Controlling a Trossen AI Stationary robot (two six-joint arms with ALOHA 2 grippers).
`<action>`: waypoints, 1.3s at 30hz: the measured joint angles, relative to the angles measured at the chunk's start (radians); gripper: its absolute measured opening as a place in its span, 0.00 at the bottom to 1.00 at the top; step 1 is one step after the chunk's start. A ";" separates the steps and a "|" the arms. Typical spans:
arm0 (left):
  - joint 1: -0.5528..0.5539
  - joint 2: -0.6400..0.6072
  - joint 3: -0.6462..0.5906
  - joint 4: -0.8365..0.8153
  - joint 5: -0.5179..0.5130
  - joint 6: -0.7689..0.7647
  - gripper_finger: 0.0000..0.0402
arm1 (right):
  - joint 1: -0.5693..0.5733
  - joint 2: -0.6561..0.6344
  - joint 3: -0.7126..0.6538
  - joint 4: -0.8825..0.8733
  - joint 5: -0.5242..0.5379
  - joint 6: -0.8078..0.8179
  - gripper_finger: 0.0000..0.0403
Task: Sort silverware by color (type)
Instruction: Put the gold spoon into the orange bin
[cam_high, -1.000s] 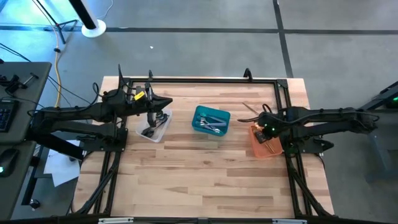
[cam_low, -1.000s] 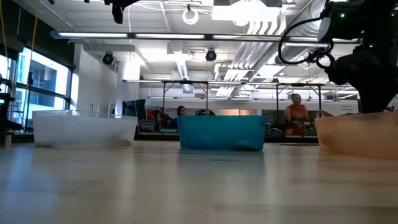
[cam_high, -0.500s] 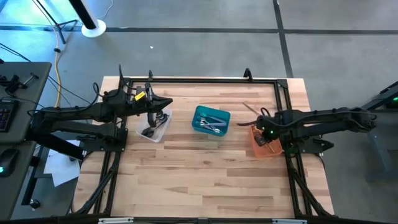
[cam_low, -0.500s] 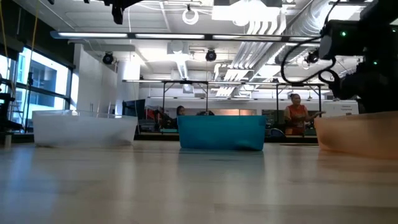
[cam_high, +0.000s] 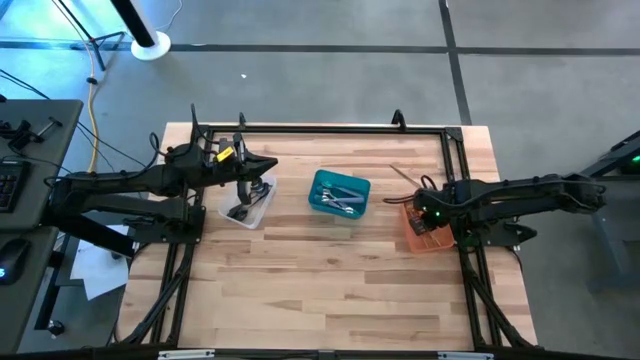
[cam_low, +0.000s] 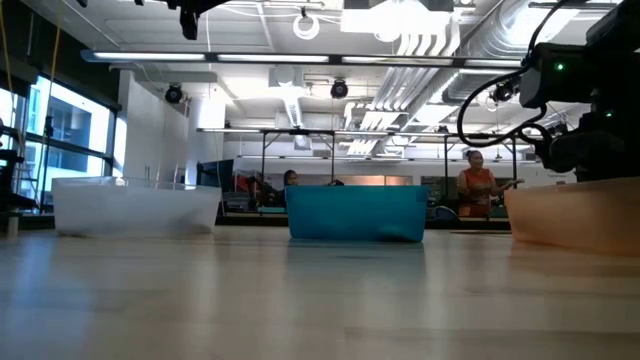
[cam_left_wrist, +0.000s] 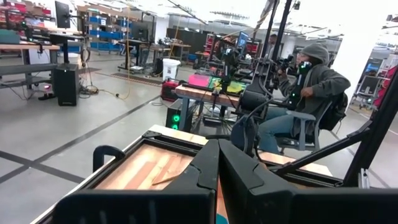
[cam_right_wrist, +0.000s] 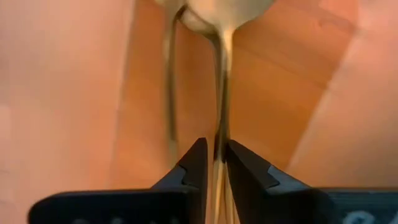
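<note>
The right gripper (cam_right_wrist: 212, 163) is down inside the orange bin (cam_high: 424, 229), near the worktop's right edge, with its jaws a narrow gap apart on either side of the thin handle of a gold-toned spoon (cam_right_wrist: 222, 87); whether they grip it or have just let go, I cannot tell. The spoon hangs or leans along the bin's floor, bowl end away from the wrist. A second gold piece (cam_right_wrist: 170, 93) lies just beside it.

The left gripper (cam_left_wrist: 217, 168) hangs above the clear bin (cam_high: 246, 203) toward the left edge, jaws pressed together and holding nothing. Dark utensils (cam_high: 243, 207) lie in that clear bin, and silver ones (cam_high: 341, 199) in the teal bin (cam_high: 339, 194) at the middle. One thin piece (cam_high: 401, 174) lies loose on the bare worktop (cam_high: 330, 280) near the back right corner.

From here the risk, I'd say, is a handle that clings to one pad and lifts out as the arm rises, or the jaws catching the neighbouring piece or the bin wall and dragging the bin sideways
</note>
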 joint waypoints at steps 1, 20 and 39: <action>0.000 0.000 0.000 0.000 0.000 0.000 0.00 | 0.000 0.000 0.000 0.000 0.000 0.000 0.12; 0.000 0.000 0.000 0.000 -0.003 -0.003 0.00 | 0.000 0.000 0.044 -0.043 0.011 -0.090 0.30; 0.000 0.000 0.000 0.000 -0.007 -0.003 0.00 | 0.000 -0.001 0.066 -0.065 -0.020 -0.089 0.48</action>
